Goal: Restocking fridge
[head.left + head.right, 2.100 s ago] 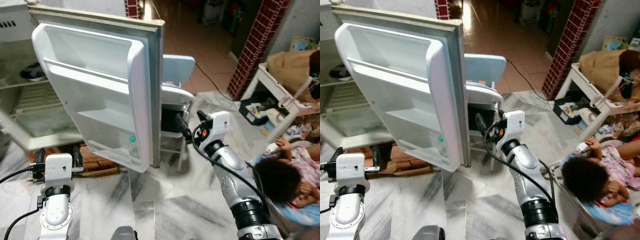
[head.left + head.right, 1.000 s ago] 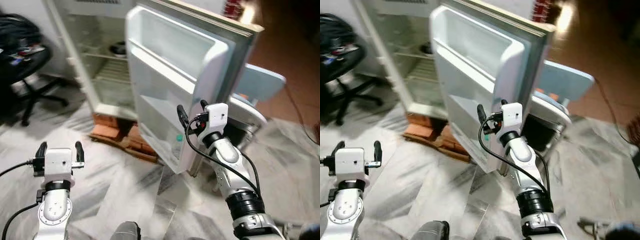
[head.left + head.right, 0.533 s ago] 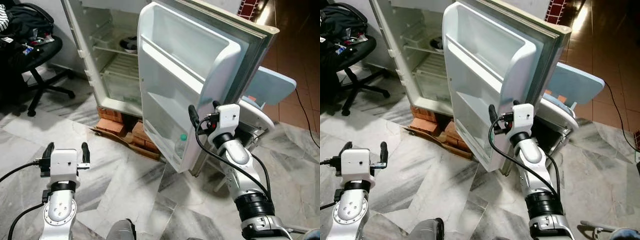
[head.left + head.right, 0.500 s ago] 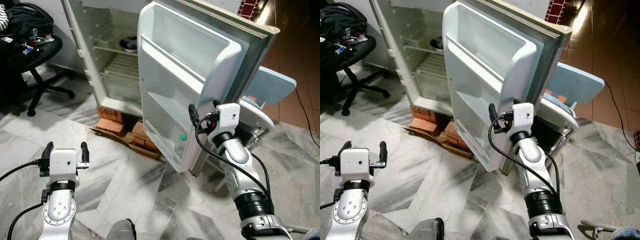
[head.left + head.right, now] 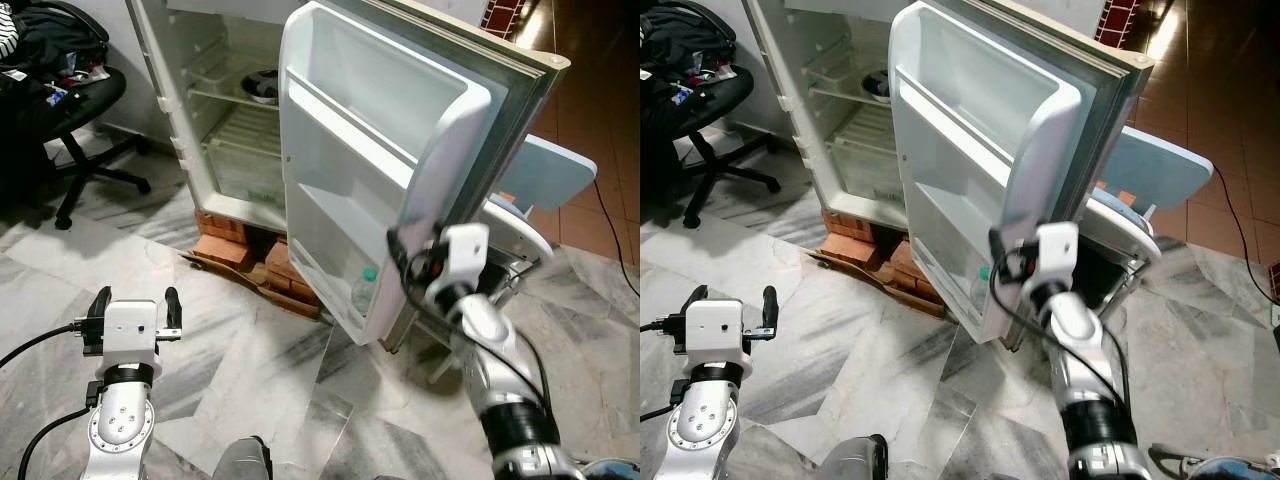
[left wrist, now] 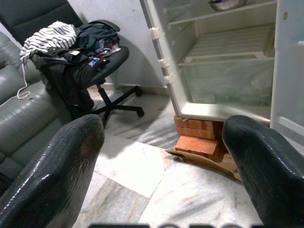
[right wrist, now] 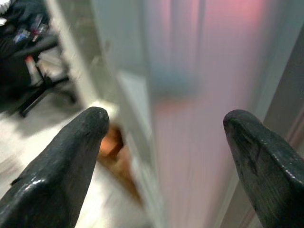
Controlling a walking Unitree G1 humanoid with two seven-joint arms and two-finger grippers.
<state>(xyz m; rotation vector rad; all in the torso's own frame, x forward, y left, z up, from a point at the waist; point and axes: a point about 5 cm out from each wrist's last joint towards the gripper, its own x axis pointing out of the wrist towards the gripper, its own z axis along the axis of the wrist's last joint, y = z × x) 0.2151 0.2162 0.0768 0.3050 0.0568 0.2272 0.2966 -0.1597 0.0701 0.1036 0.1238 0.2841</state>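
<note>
Two claws are up, and neither carries anything. The right claw [image 5: 412, 262] sits right at the free edge of the open fridge door [image 5: 385, 150], fingers spread wide apart in its wrist view, with the door's pale inner face close in front of them and blurred. I'd judge the door is what the next move turns on: it stands just ahead of that claw, its long edge running up and away, swung well out from the fridge [image 5: 215, 120] cabinet, whose shelves lie beyond and to the left of the claw.

Low in the door's bottom rack, just ahead of the right claw and a little below it, stands a clear bottle [image 5: 365, 291] with a green cap, upright (the one stocked item I can make out there). A dark bowl-like thing [image 5: 263, 87] rests on an upper shelf inside the cabinet; I can't tell what it is.

The left claw [image 5: 132, 309] hovers low over the marble floor [image 5: 260, 370], well apart from the fridge, fingers released and parted; past them its wrist view looks toward the cabinet, the bricks [image 6: 197, 142] propping it up, and an office chair [image 6: 90, 66] heaped with clothes. The right arm is plainly the nearer one to the door.

No brand, label or writing is readable anywhere on the fridge or bottle.
</note>
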